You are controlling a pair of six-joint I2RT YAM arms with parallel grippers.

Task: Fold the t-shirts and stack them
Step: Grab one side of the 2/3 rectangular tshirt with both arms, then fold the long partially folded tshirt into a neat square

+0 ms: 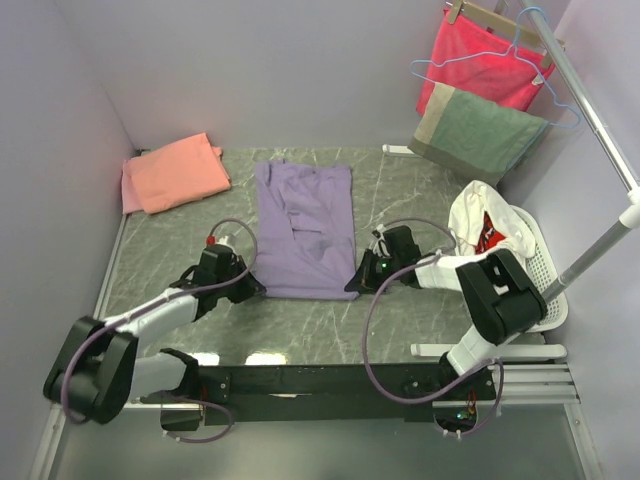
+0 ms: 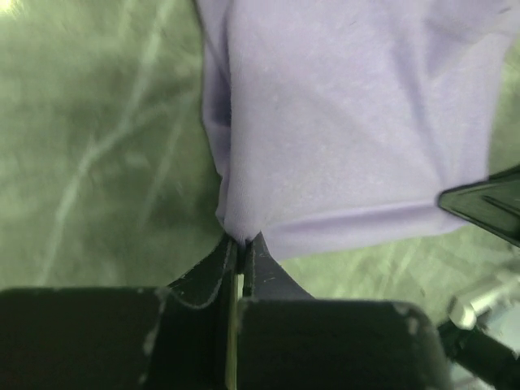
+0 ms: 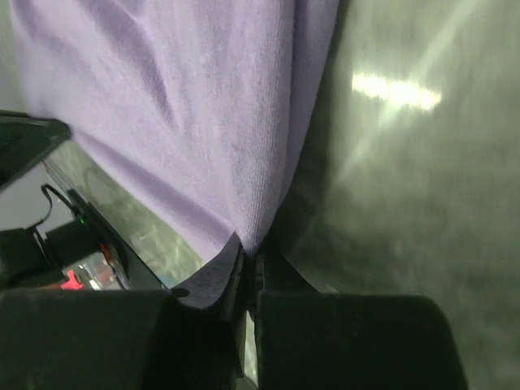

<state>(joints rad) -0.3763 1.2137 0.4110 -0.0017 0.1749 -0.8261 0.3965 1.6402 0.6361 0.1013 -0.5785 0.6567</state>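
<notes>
Nearest in the top view is the base rail (image 1: 330,380). Beyond it, the left gripper (image 1: 250,285) and right gripper (image 1: 356,284) sit at the near corners of the purple tee (image 1: 305,225), which lies flat mid-table (image 1: 420,190) as a long strip. The pink tee (image 1: 175,172) rests folded at the far left corner. So one tee looks done. The purple one seems to need its cross folds, then stacking.

Left wrist: the left gripper (image 2: 242,244) is pinched tight on the purple tee's (image 2: 349,122) corner.

Right wrist: the right gripper (image 3: 248,250) is likewise clamped on the tee's (image 3: 162,106) other near corner, cloth bunching between the jaws.
</notes>
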